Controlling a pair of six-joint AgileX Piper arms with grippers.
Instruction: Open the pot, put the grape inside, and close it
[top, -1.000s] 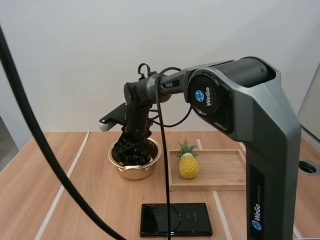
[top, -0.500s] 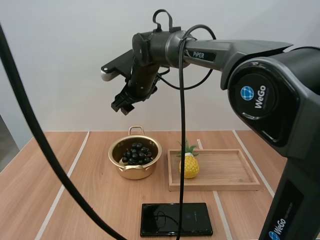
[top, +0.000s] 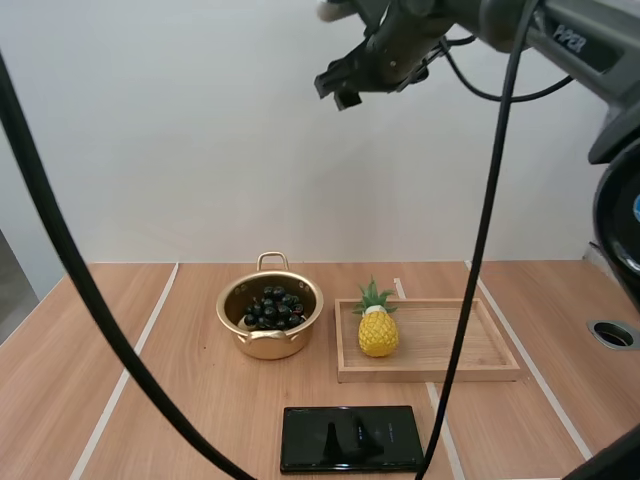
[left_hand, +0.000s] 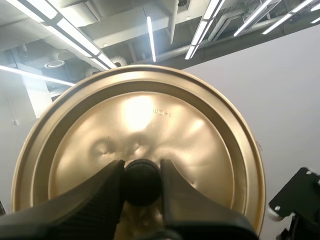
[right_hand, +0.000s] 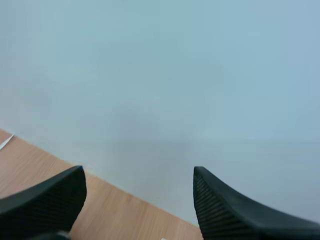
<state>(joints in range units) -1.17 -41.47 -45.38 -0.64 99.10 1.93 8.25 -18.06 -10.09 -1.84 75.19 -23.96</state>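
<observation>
As dark grapes (top: 272, 307) lie in the lidless gold metal pot (top: 247, 342), left gripper (left_hand: 141, 170) pinches the black knob (left_hand: 141, 182) of its round gold lid (left_hand: 150, 120) — right gripper (top: 335, 90) spread, high overhead.

grapes (top: 272, 308) in pot (top: 268, 346), pineapple (top: 377, 333) on tray (top: 450, 340) right of pot, phone (top: 350, 438) before both

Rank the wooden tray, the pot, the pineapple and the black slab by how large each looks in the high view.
1. wooden tray
2. black slab and pot: they look about alike, and the slab lies nearer the camera, so unranked
3. pineapple, smallest
</observation>
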